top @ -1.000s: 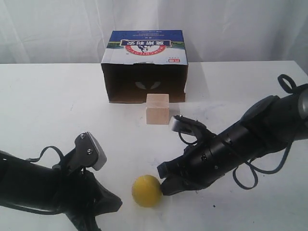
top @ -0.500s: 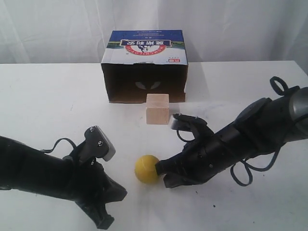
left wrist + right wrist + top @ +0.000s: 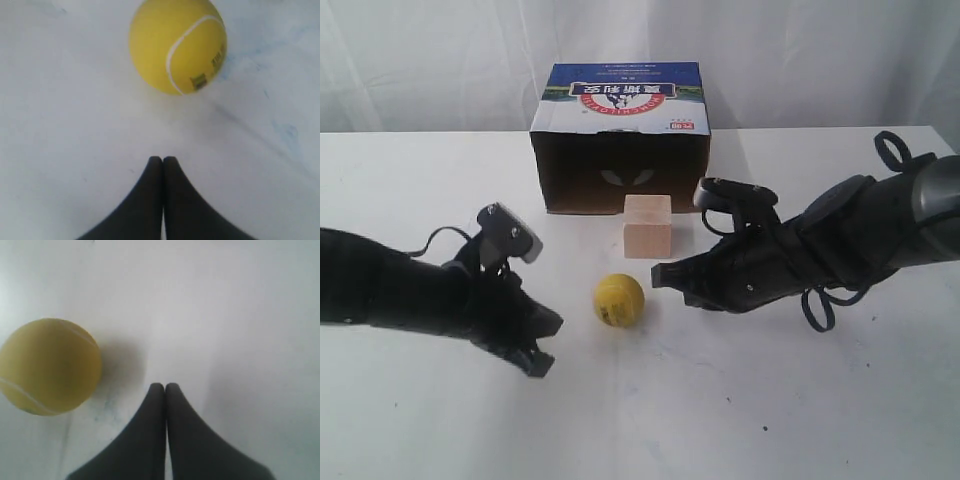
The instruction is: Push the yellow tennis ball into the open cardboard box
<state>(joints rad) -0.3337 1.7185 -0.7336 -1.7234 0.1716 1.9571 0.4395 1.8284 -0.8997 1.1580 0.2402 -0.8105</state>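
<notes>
1. Currently the yellow tennis ball (image 3: 619,299) is sitting on the white table (image 3: 410,190) near the middle of the exterior view, touching neither arm.
2. From the ball, the open cardboard box (image 3: 620,140) is lying at 12 o'clock, well apart, with its dark mouth facing the ball and its blue-and-white printed panel facing up.
3. A pale wooden cube (image 3: 648,226) is standing at about 1 o'clock from the ball, close against the lower edge of the box's mouth; whether it is touching the cardboard cannot be told.
4. The cube is covering the middle-right part of the opening, so it is partly standing in the ball's way, while the mouth's 9 o'clock half is showing open.
5. The right gripper (image 3: 658,272) is pointing at the ball from about 2 o'clock, near it but apart, with its fingers pressed together and holding nothing.
6. The right wrist view is showing those joined fingertips (image 3: 165,386) with the ball (image 3: 49,366) off to one side of them and bare table between.
7. The left gripper (image 3: 538,362) is lying at about 8 o'clock from the ball, a little farther off, with its jaws likewise closed on nothing.
8. The left wrist view is showing its closed tips (image 3: 162,160) with the ball (image 3: 177,45) ahead of them, its white seam and a small printed mark facing the camera.
9. A white curtain (image 3: 440,60) is hanging behind the box at 12 o'clock.
</notes>
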